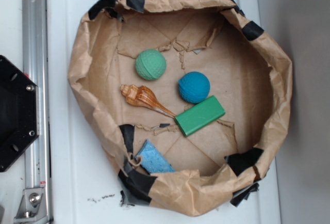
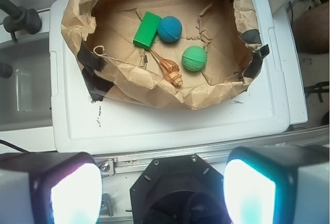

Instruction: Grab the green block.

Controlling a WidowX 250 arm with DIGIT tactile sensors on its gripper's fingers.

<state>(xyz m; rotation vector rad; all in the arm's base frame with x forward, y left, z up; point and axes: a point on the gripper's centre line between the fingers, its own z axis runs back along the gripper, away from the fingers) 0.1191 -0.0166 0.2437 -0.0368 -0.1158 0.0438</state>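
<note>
The green block lies flat on the floor of a crumpled brown paper nest, toward its 5 o'clock side in the exterior view. A blue ball sits just beside it at 12 o'clock, and the spiral shell points its thin tip at the block's 9 o'clock end. A pale green dimpled ball rests near the shell. The gripper hangs well apart from the nest, jaws wide and empty.

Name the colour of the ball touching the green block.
Blue: the ball beside the green block, clearest in the exterior view.
</note>
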